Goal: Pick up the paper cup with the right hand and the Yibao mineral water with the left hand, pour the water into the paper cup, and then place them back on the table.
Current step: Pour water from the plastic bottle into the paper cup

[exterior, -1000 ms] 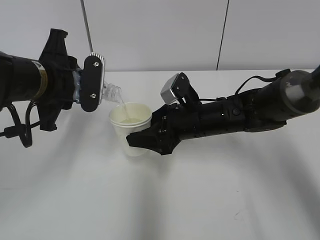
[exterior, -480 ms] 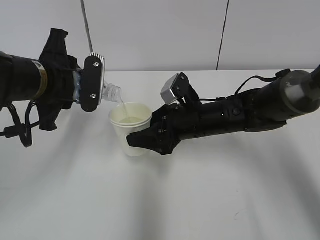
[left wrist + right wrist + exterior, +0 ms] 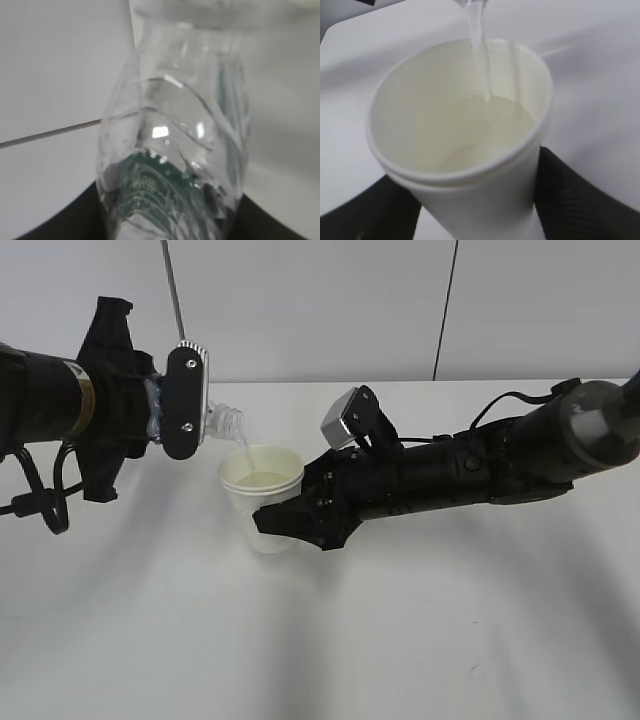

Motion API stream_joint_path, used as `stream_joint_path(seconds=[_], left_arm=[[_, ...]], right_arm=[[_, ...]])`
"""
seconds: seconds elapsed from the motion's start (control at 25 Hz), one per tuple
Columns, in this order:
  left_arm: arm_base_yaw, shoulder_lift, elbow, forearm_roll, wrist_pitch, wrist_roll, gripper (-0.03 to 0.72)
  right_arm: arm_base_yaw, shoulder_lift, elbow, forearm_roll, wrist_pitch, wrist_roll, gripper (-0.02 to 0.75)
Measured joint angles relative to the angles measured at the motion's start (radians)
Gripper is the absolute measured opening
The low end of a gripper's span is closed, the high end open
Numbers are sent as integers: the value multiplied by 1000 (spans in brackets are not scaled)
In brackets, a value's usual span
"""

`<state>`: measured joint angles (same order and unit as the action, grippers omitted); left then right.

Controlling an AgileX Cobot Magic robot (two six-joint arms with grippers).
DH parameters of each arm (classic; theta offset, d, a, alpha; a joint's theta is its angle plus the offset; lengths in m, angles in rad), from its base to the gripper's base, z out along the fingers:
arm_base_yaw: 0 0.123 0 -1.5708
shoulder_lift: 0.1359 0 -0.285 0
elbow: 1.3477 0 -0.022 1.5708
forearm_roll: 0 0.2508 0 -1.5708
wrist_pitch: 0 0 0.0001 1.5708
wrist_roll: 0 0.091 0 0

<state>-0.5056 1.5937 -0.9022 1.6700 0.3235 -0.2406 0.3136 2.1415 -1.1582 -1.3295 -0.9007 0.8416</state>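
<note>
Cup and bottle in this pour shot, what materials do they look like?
The small cream-white tapered cup looks like matte paper, judging by its rolled rim and dull, glare-free wall; any inner coating can't be judged. The small clear ribbed bottle with a dark green label looks like thin glossy plastic: it is see-through, with moulded ridges and sharp highlights.

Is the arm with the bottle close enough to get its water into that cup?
Yes, it looks so. The left hand tips the Yibao mineral water just above the paper cup, nothing lies between them, and a stream of water already falls inside the rim.
</note>
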Motion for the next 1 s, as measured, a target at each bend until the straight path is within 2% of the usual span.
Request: stream_joint_path(seconds=[0.36, 0.6, 1.0], left_arm=[[0, 0, 0, -10, -43, -113, 323], [0, 0, 0, -115, -47, -155, 323], [0, 0, 0, -157, -53, -422, 323]], right_arm=[[0, 0, 0, -2, 2, 0, 506], [0, 0, 0, 21, 2, 0, 506], [0, 0, 0, 85, 45, 0, 506]])
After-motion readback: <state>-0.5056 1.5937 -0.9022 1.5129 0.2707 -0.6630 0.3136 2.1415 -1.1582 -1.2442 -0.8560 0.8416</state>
